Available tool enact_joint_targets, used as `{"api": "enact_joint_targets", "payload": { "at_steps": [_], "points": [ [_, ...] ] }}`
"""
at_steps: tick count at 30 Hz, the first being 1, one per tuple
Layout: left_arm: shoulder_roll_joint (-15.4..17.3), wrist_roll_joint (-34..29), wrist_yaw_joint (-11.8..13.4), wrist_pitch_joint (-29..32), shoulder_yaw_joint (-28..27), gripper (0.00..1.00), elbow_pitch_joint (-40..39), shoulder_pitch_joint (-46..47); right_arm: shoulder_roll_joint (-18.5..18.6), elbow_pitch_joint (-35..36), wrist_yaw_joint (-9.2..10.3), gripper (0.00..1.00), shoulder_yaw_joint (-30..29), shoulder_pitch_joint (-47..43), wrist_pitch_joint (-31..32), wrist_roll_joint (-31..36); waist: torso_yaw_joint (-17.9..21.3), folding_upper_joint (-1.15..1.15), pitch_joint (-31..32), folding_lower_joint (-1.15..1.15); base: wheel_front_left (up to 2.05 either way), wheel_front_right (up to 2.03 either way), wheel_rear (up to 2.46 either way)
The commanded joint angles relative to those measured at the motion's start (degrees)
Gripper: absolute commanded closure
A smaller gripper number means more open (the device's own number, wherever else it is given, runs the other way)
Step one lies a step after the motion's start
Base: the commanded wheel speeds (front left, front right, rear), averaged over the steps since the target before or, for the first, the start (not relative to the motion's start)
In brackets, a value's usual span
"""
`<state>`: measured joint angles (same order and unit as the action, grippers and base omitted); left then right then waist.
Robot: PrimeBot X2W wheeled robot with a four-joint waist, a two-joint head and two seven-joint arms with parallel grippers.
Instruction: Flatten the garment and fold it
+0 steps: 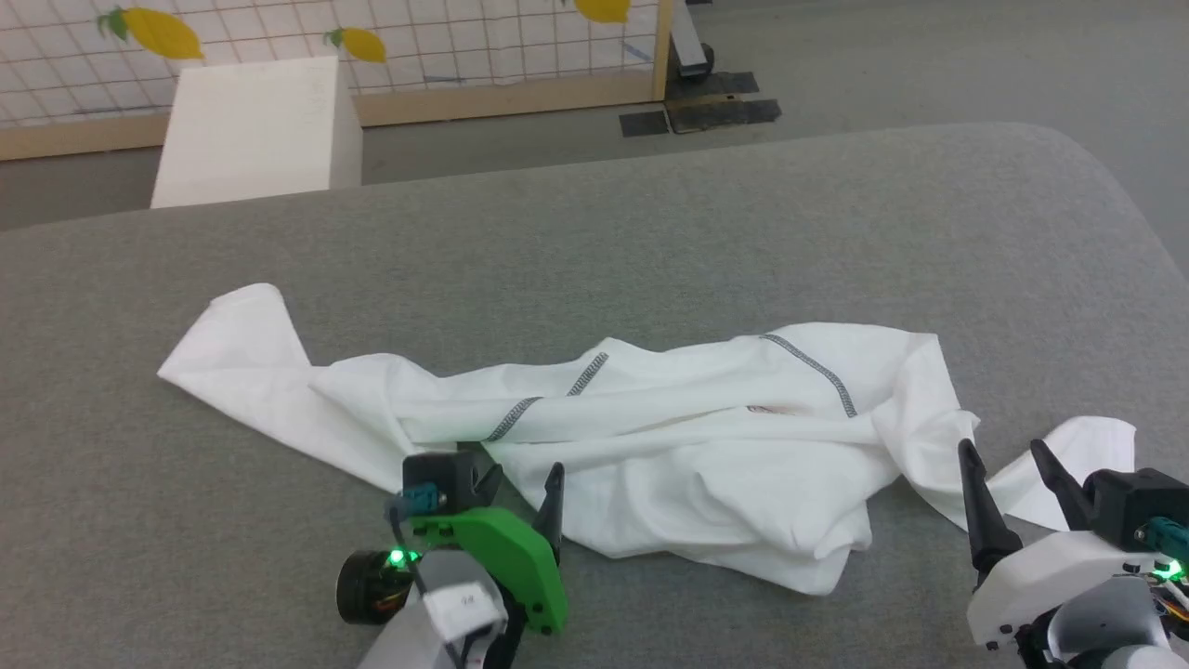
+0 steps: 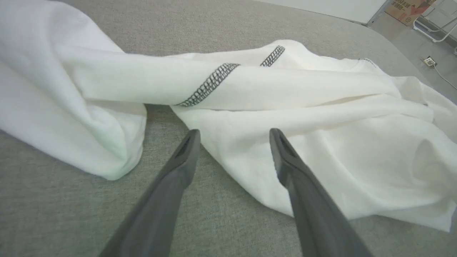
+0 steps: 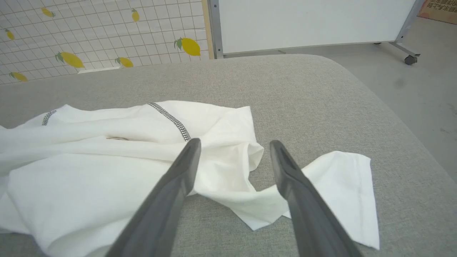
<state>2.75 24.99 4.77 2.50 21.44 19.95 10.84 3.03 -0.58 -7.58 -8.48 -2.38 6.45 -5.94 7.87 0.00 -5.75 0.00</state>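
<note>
The garment [image 1: 650,437], a white shirt with grey zigzag seams, lies crumpled in a long bunch across the grey padded table [image 1: 650,232]. One sleeve spreads to the left, another sleeve end lies at the right [image 1: 1087,446]. My left gripper [image 1: 520,483] is open at the garment's near edge, left of centre; the cloth edge runs between its fingers [image 2: 232,142] without being pinched. My right gripper [image 1: 1003,465] stands open over the right sleeve, with the cloth [image 3: 321,185] lying loose beneath the fingers.
A rigid white box [image 1: 251,130] stands beyond the table's far left edge. Behind it runs a tiled wall panel with lemon prints [image 1: 372,46]. The table's right corner is rounded [image 1: 1115,186], with grey floor beyond. A wheeled white board [image 3: 303,25] stands at the far right.
</note>
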Motion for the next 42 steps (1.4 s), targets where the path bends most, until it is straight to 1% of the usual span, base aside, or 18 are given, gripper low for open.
{"api": "enact_joint_targets", "payload": {
  "at_steps": [1, 3, 5, 6, 7, 8, 12, 15, 18, 22, 27, 28, 29, 34, 38, 39, 40, 42],
  "points": [
    [0.13, 1.46, 1.33, 1.8, 0.25, 0.0, 1.26, 1.82, -0.13, -0.01, 0.09, 0.0, 0.41, 0.89, -0.77, -0.74, 1.15, 0.0, -1.01, 0.0, 0.0, 0.0, 0.0],
    [0.13, 2.72, 3.04, 5.09, 0.8, 0.0, 3.15, 2.96, -0.14, 0.01, 0.09, 0.0, 0.82, 1.42, -1.09, -1.08, 1.59, 0.0, -1.35, 0.0, 0.0, 0.0, 0.0],
    [0.13, 3.42, 3.81, 8.47, 1.7, 0.0, 4.83, 3.8, -0.14, 0.15, 0.09, 0.0, 1.25, 1.82, -1.39, -1.47, 1.86, 0.0, -1.59, 0.0, 0.0, 0.0, 0.0],
    [0.13, 4.09, 3.61, 10.44, 2.35, 0.35, 5.44, 4.14, -0.14, 0.25, 0.09, 0.0, 1.49, 2.05, -1.55, -1.7, 1.99, 0.0, -1.7, 0.0, 0.0, 0.0, 0.0],
    [0.13, 4.98, 3.17, 11.9, 2.82, 0.96, 5.58, 4.3, -0.14, 0.32, 0.09, 0.0, 1.74, 2.21, -1.59, -1.88, 2.06, 0.0, -1.75, 0.0, 0.0, 0.0, 0.0],
    [0.13, 5.45, 2.8, 12.96, 3.21, 1.0, 5.55, 4.31, -0.14, 0.43, 0.09, 0.0, 1.93, 2.33, -1.58, -1.96, 2.07, 0.0, -1.75, 0.0, 0.0, 0.0, 0.0],
    [0.9, 7.03, 1.69, 15.71, 3.59, 1.0, 3.49, 2.47, -0.14, 1.1, 0.09, 0.0, 1.96, 2.4, -1.28, -2.06, 1.46, 0.0, -1.15, 0.0, 0.0, 0.0, 0.0],
    [2.97, 7.88, 1.81, 17.42, 3.31, 1.0, -0.46, -1.08, -0.14, 1.71, 0.09, 0.0, 1.47, 1.85, -0.56, -1.9, 0.36, 0.0, -0.24, 0.0, 0.0, 0.0, 0.0],
    [5.95, 8.36, 2.7, 20.28, 3.1, 1.0, -5.85, -5.58, -0.14, 2.66, 0.09, 0.0, 1.06, 1.07, 0.43, -1.63, -0.89, 0.0, 0.51, 0.0, 0.0, 0.0, 0.0],
    [10.76, 8.68, 4.57, 26.72, 3.66, 1.0, -14.2, -12.51, -0.14, 4.17, 0.09, 0.0, 0.95, -0.13, 2.38, -1.33, -2.9, 0.0, 1.29, 0.0, 0.0, 0.0, 0.0],
    [13.65, 10.95, 5.6, 32.96, 4.43, 1.0, -21.88, -18.93, -0.15, 4.64, 0.09, 0.0, 0.85, -0.79, 3.69, -1.06, -4.57, 0.0, 1.86, 0.0, 0.0, 0.0, 0.0],
    [13.83, 10.92, 5.87, 32.5, 4.19, 0.64, -23.23, -19.63, -0.15, 4.63, 0.09, 0.0, 0.92, -0.83, 3.84, -1.04, -4.76, 0.0, 1.91, 0.0, 0.0, 0.0, 0.0],
    [13.75, 10.93, 5.93, 31.79, 3.99, 0.0, -24.23, -20.01, -0.15, 4.61, 0.09, 0.0, 0.97, -0.83, 3.87, -1.01, -4.9, 0.0, 1.98, 0.0, 0.0, 0.0, 0.0],
    [11.53, 11.96, 4.21, 24.64, 1.8, 0.0, -29.83, -19.08, -0.15, 4.59, 0.09, 0.0, 1.46, -1.0, 3.85, -0.97, -5.16, 0.0, 2.31, 0.0, 0.0, 0.0, 0.0],
    [11.27, 8.91, 3.48, 16.28, -1.42, 0.0, -30.98, -14.68, -0.15, 5.02, 0.09, 0.0, 2.02, -0.88, 3.74, -1.05, -4.56, 0.0, 1.69, 0.0, 0.0, 0.0, 0.0],
    [11.45, 7.72, 3.76, 14.86, -2.04, 0.0, -30.27, -13.33, -0.15, 5.16, 0.09, 0.0, 2.02, -0.81, 3.68, -1.09, -4.44, 0.0, 1.37, 0.0, 0.0, 0.0, 0.0],
    [11.69, 3.54, 6.81, 11.9, -4.2, 0.0, -24.71, -8.19, -0.15, 5.45, 0.09, 0.0, 2.42, -0.23, 3.45, -1.24, -3.63, 0.0, 0.05, 0.0, 0.0, 0.0, 0.0],
    [11.79, 1.6, 9.3, 12.22, -5.11, 0.0, -19.64, -5.04, -0.15, 5.4, 0.09, 0.0, 3.0, 0.34, 3.32, -1.41, -2.82, 0.0, -0.82, 0.0, 0.0, 0.0, 0.0]
  ]
}}
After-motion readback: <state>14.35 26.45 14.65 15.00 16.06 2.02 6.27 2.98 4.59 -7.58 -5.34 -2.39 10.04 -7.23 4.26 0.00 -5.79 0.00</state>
